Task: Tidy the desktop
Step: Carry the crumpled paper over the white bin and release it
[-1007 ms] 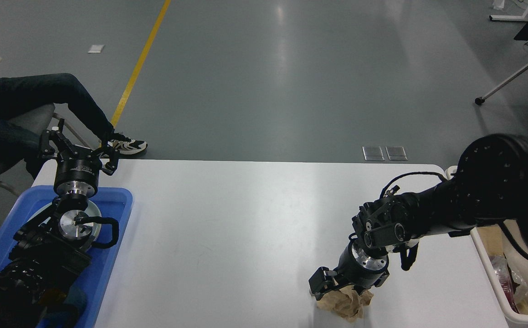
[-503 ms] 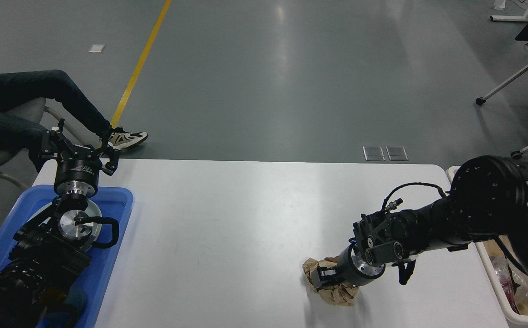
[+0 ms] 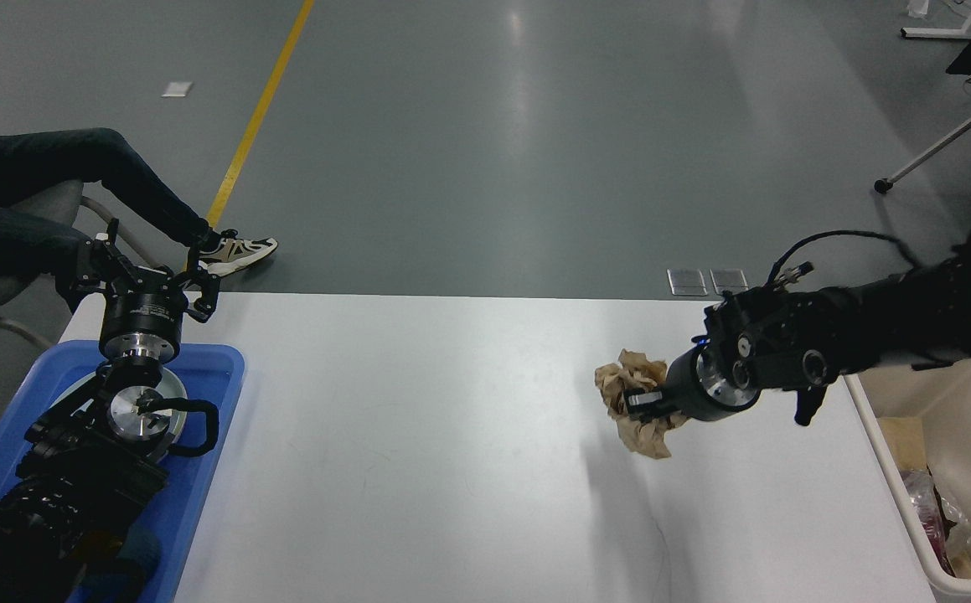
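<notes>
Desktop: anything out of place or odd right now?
Only the crumpled brown paper, and it is off the desktop, clamped in the right gripper above its right half. The left gripper is open over the blue tray. Nothing spilled or damaged shows.

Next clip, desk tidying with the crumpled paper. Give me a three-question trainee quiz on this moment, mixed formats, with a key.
1. True or false: the right gripper holds the crumpled brown paper clear of the desktop.
2. Multiple choice: the blue tray sits at the desktop's A) right edge B) left edge C) middle.
3. Fill in: the left gripper, at the desktop's far left corner, holds ____.

Key: 1 true, a shadow lies on the desktop below the paper; 2 B; 3 nothing, its fingers are spread open.
</notes>
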